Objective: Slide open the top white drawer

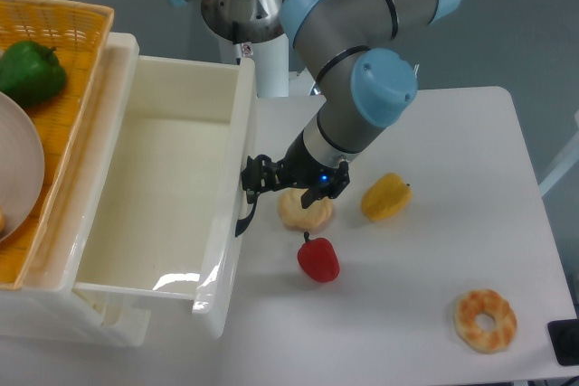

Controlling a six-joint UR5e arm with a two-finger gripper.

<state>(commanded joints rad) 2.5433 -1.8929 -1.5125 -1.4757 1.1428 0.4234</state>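
Glossy plastic top white drawer (pixel 172 192); woven wicker basket (pixel 68 61); matt table (pixel 434 250).

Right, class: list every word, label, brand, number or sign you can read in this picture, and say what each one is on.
None: no readable text shows anywhere.
The top white drawer, the yellow basket and the table carry no lettering.
A small red mark on the arm's base column is too small to read.
A blue light glows at the gripper; it is no sign or number.
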